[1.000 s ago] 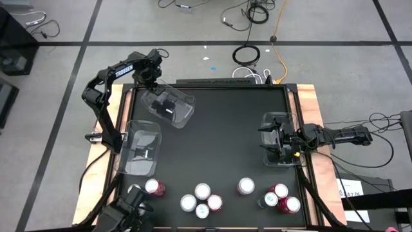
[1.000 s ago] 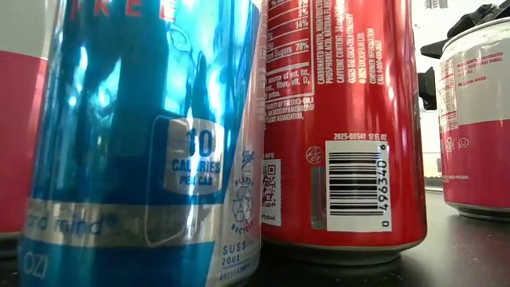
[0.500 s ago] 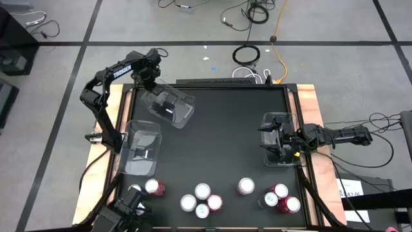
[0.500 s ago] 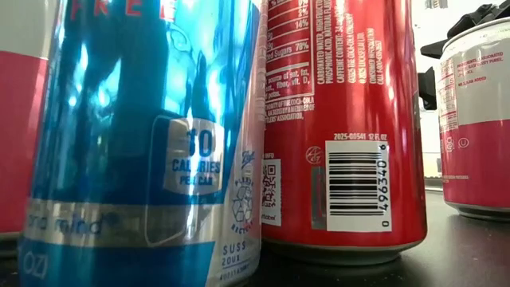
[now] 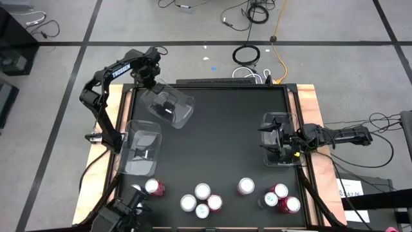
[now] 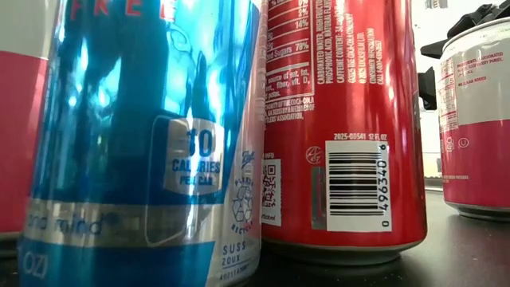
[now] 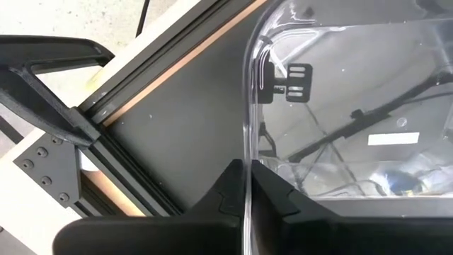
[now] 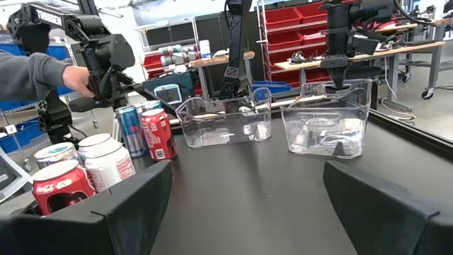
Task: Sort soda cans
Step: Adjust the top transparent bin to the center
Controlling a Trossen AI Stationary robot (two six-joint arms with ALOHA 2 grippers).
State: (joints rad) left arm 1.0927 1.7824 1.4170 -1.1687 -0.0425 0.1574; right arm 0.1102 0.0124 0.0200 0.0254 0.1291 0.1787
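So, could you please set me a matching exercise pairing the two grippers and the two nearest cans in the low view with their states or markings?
1. left gripper
2. right gripper
3. blue can
4. red can

A. barcode on its side
B. fingers open
C. "10 calories" label
D. fingers shut on wall of clear bin

Pairs: 1-D, 2-B, 3-C, 4-A

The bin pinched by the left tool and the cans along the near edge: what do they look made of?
The bin looks like clear, glossy rigid plastic: the table shows through its walls, and the left tool is shut on its thin rim. The cans look like thin metal, probably aluminium: silver tops, shiny printed bodies with reflections.
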